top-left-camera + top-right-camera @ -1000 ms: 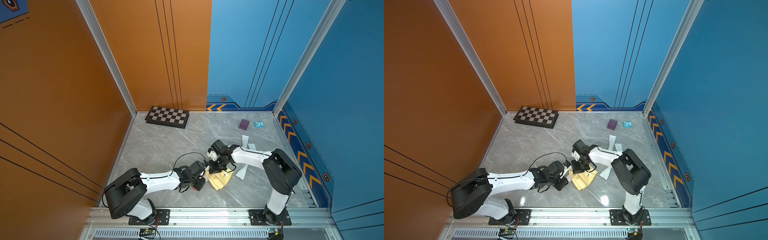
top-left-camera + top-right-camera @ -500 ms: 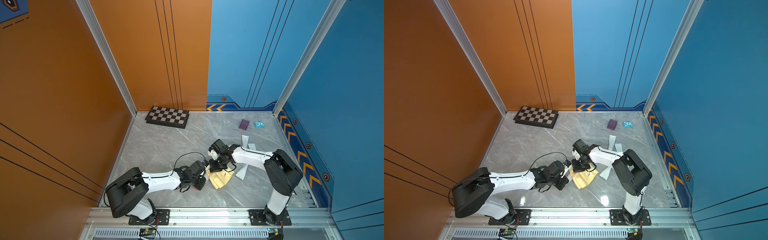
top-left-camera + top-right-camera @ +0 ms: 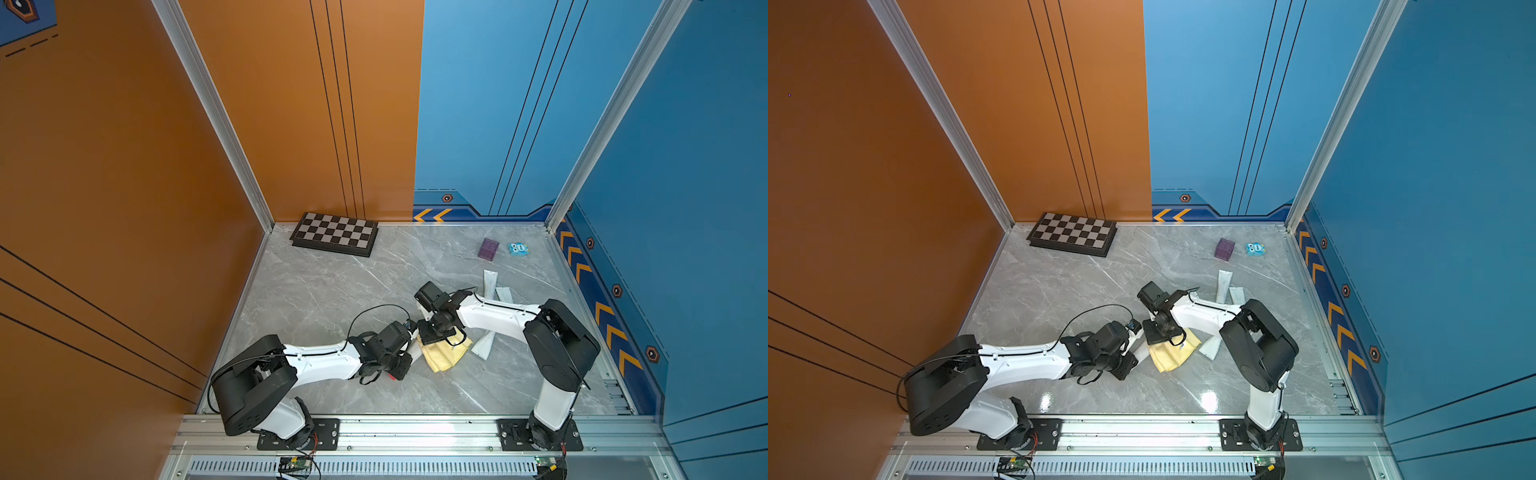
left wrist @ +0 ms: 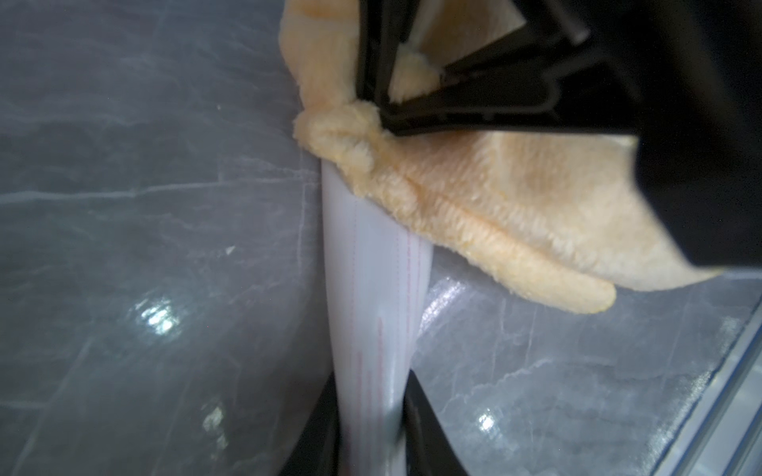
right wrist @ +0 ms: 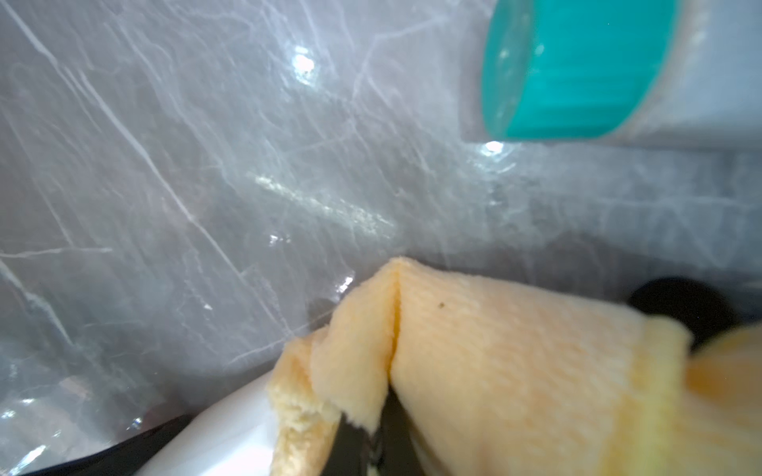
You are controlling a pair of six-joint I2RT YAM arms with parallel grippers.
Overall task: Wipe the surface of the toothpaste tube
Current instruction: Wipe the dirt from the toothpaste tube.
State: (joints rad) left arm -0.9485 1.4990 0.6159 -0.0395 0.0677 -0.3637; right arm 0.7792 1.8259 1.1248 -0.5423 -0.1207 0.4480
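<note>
The toothpaste tube (image 4: 375, 288) carries only faint pink lines, and no lettering on it is sharp enough to read. It lies low in the centre of both top views, one end clamped in the left gripper (image 4: 371, 397). The right gripper (image 3: 432, 332) pinches a yellow cloth (image 3: 446, 353) that is draped over the tube's other end. The tabletop (image 3: 332, 291) is grey and marble-veined, with an orange wall (image 3: 124, 166) on the left and a blue wall (image 3: 685, 166) on the right. A chessboard (image 3: 334, 235) sits at the tabletop's upper left, and a teal-capped tube (image 5: 577, 70) lies near the cloth.
</note>
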